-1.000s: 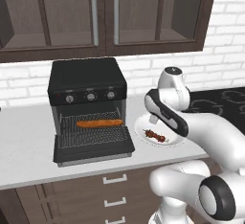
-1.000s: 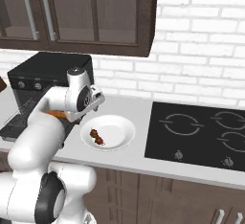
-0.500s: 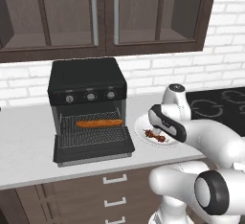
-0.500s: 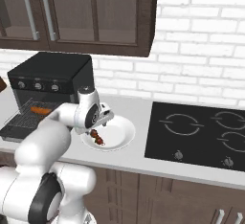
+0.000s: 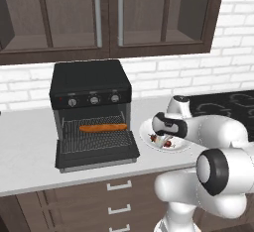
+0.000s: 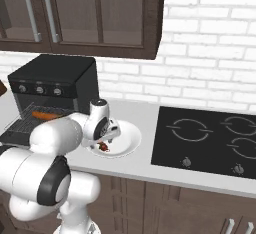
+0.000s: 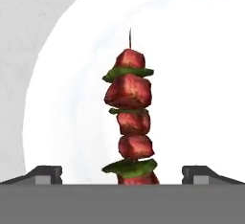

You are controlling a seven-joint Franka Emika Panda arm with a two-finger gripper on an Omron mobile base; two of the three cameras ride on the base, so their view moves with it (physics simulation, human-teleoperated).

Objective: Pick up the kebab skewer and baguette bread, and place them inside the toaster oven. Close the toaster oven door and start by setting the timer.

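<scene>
The gripper [image 7: 122, 175] is hanging low over the white plate [image 5: 149, 127], its two finger tips [image 7: 45, 174] standing spread wide apart at the bottom of the hand view, one on each side of the kebab skewer [image 7: 129, 122], with clear plate showing between each tip and the meat, so they are not touching it. The skewer is lying on the plate and running straight away from the hand, red meat chunks alternating with thin green slices and a bare pointed end poking out at the far side; its near end is being cut off by the bottom of the hand view, so how far it reaches back between the fingers cannot be told. In the left base view the arm's wrist is covering most of the plate, and the skewer [image 5: 161, 141] is showing as a few small dark red bits just under the hand; the fingers themselves are too small and too hidden there to make out. In the right base view the arm is likewise hiding the near left part of the plate [image 6: 129, 139], with the skewer [image 6: 103, 147] peeking out beneath the hand. The baguette bread [image 5: 103, 127] is lying lengthwise on the wire rack inside the toaster oven [image 5: 89, 85], and the toaster oven door [image 5: 96, 155] is hanging open, folded down flat toward the counter [image 5: 27, 146]. In the right base view the oven [image 6: 55, 80] is partly blocked by the arm, with a short stretch of the baguette [image 6: 44, 114] showing.
</scene>
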